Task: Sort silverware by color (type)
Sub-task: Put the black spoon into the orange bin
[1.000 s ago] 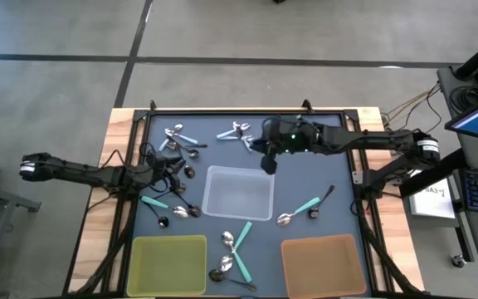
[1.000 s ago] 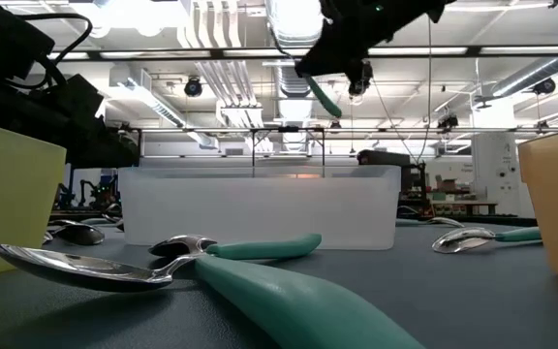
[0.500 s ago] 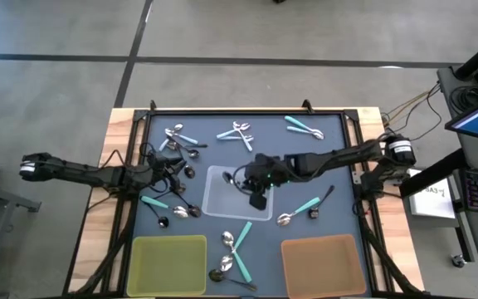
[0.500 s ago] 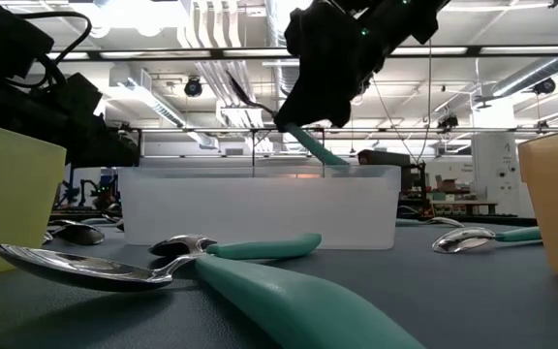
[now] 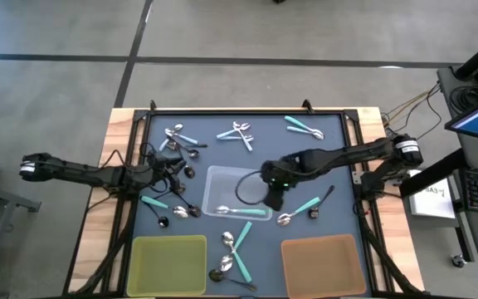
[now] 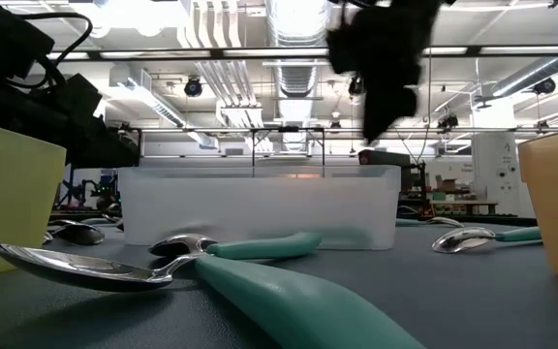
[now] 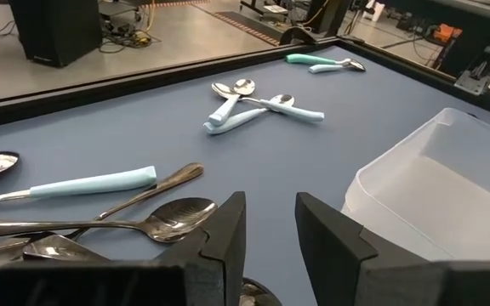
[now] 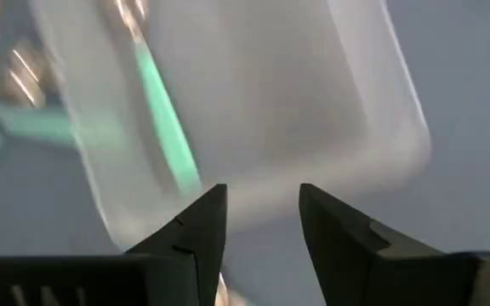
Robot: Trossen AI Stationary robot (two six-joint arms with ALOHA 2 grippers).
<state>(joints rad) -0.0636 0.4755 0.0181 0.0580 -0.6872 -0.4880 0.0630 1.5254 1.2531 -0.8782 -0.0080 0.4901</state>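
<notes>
The right tool (image 5: 273, 199) hung spread and empty over the clear rectangular plastic bin (image 5: 222, 178), where a teal-handled metal spoon (image 5: 241, 212) lay; lifting straight clear seemed wisest. The left tool (image 7: 266, 225) waited, parted, nearby.

Spoons (image 7: 156, 223): shiny metal bowls, matt teal handles. Bin (image 5: 222, 187): clear plastic.
</notes>
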